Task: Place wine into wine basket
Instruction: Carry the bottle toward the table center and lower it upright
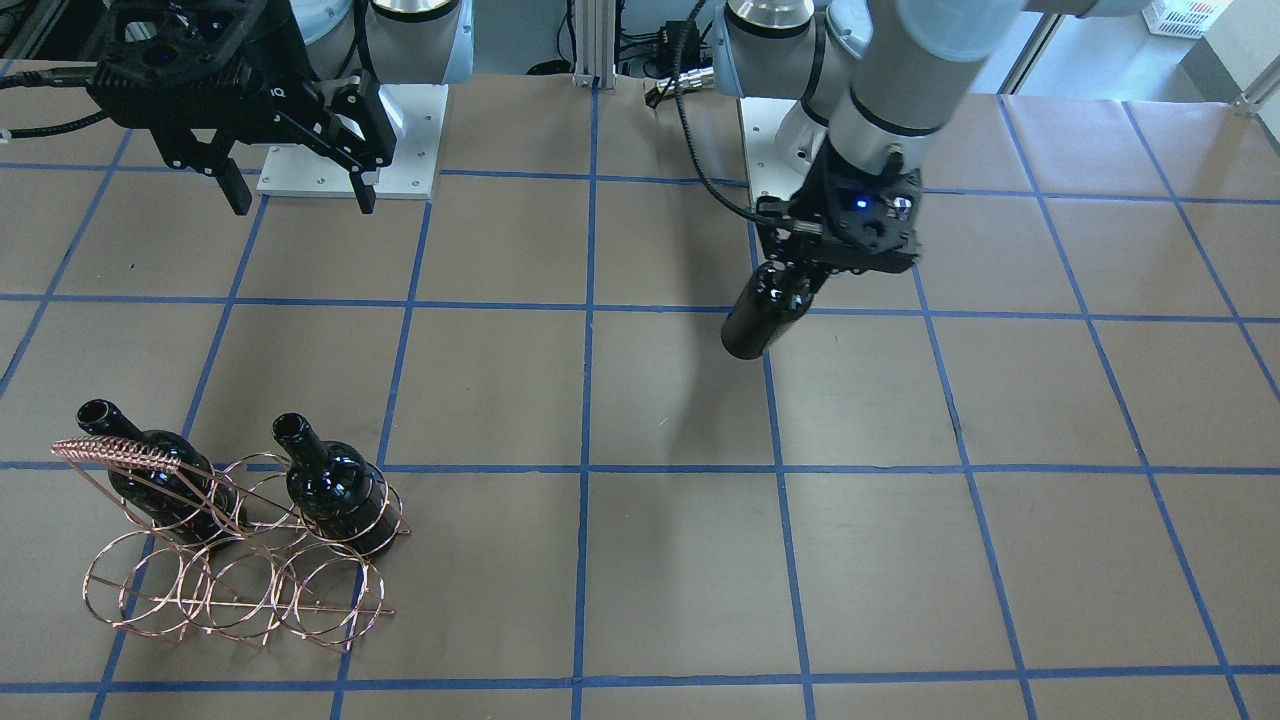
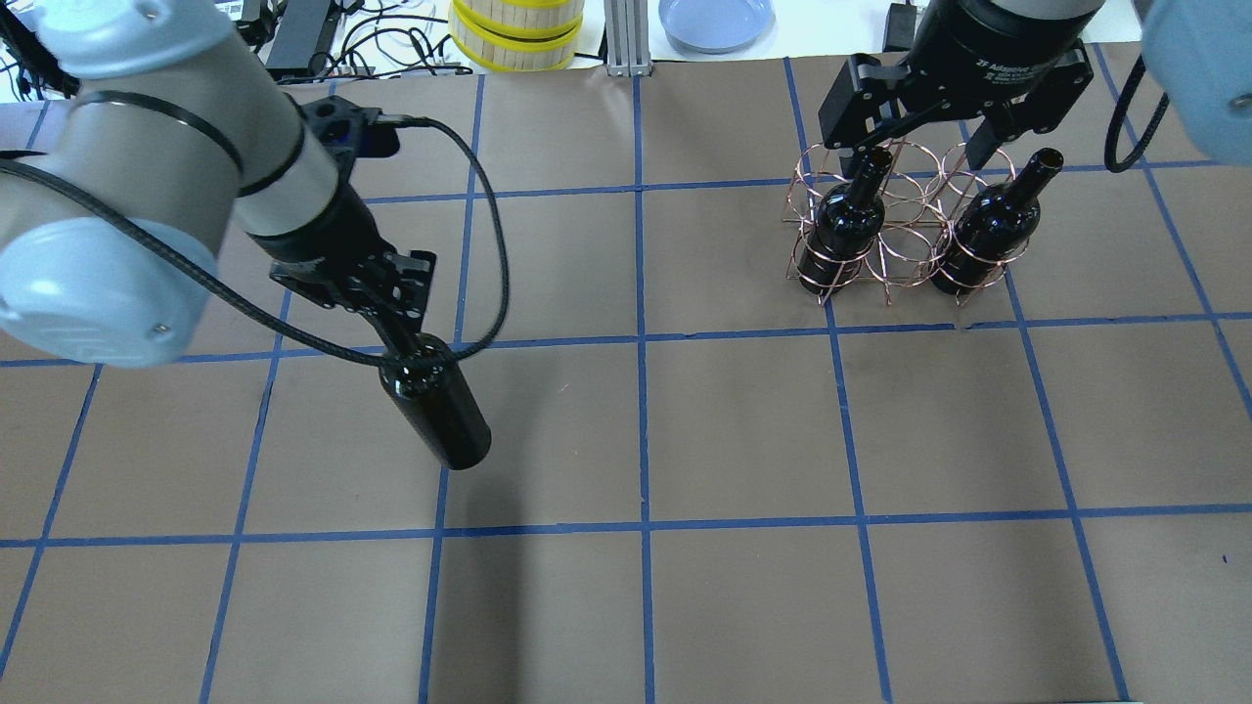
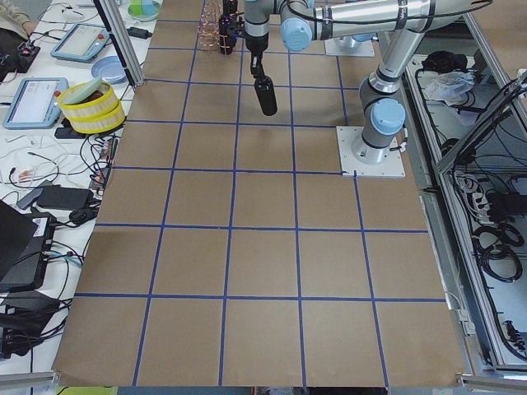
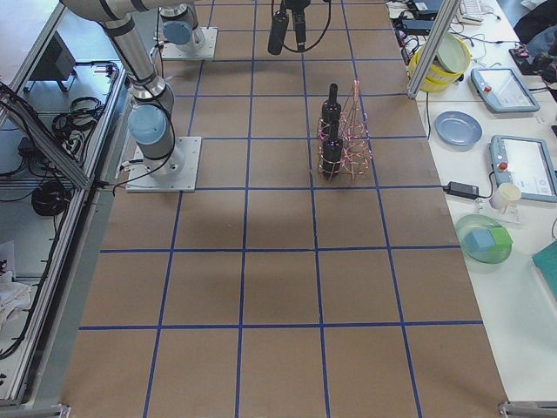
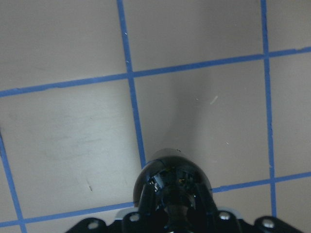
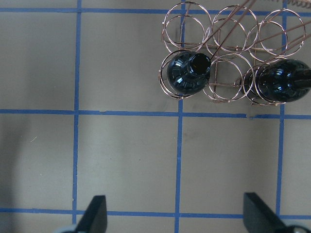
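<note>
My left gripper (image 2: 399,337) is shut on the neck of a near-black wine bottle (image 2: 437,413), which hangs tilted above the table; the bottle also shows in the front view (image 1: 760,315) and the left wrist view (image 5: 174,180). The copper wire wine basket (image 2: 905,230) stands at the far right, its coil handle in the front view (image 1: 115,453). Two more black bottles (image 2: 846,230) (image 2: 983,230) stand in its near row, one ring apart. My right gripper (image 2: 924,147) is open and empty above the basket; in its wrist view (image 6: 176,213) the basket (image 6: 228,34) lies ahead.
Yellow-banded round containers (image 2: 516,29) and a blue plate (image 2: 714,20) sit beyond the table's far edge. The arms' white base plates (image 1: 345,150) are at the robot's side. Brown paper with blue tape grid lines (image 2: 641,430) covers the table.
</note>
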`<control>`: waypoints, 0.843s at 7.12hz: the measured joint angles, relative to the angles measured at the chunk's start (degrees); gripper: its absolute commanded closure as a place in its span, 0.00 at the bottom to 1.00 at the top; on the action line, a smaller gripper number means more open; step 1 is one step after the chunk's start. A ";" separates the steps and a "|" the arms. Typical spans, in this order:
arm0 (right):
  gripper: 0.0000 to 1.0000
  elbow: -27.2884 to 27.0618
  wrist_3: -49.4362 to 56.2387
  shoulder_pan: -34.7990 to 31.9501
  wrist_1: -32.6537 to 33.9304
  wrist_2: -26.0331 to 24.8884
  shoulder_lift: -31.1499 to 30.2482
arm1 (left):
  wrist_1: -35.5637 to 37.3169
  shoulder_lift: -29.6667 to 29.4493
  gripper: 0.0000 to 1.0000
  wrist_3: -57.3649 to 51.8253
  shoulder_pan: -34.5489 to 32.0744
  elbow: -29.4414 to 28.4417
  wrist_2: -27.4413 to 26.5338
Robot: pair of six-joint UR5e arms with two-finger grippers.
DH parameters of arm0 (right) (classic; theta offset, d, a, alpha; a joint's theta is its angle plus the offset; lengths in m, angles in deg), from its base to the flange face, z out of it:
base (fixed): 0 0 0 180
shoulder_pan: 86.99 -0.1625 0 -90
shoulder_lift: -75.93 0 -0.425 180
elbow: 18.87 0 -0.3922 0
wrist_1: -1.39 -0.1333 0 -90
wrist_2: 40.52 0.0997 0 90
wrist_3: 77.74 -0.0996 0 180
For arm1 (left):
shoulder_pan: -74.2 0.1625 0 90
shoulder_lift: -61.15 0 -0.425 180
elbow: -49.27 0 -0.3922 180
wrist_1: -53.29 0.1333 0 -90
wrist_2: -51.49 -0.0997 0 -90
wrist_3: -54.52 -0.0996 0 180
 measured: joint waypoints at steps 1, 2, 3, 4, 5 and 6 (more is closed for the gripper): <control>0.00 0.00 0.00 0.00 -0.01 0.00 -0.03 | -0.26 -0.03 1.00 4.11 -5.06 0.33 -1.51; 0.00 0.00 0.00 0.00 0.00 0.02 -0.03 | -0.31 0.03 1.00 6.46 -8.33 0.62 -2.08; 0.00 0.00 0.00 0.00 0.01 0.04 -0.02 | -0.02 0.37 1.00 8.39 -10.11 1.01 -2.31; 0.00 0.00 0.00 0.00 0.02 0.03 -0.03 | 1.33 0.93 1.00 10.65 -11.13 1.68 -2.73; 0.00 0.00 0.00 0.00 0.02 0.06 -0.04 | 3.97 1.38 1.00 12.46 -12.37 2.91 -3.86; 0.00 0.00 0.00 0.00 0.02 0.08 -0.05 | 7.14 1.65 1.00 13.41 -13.76 4.76 -5.10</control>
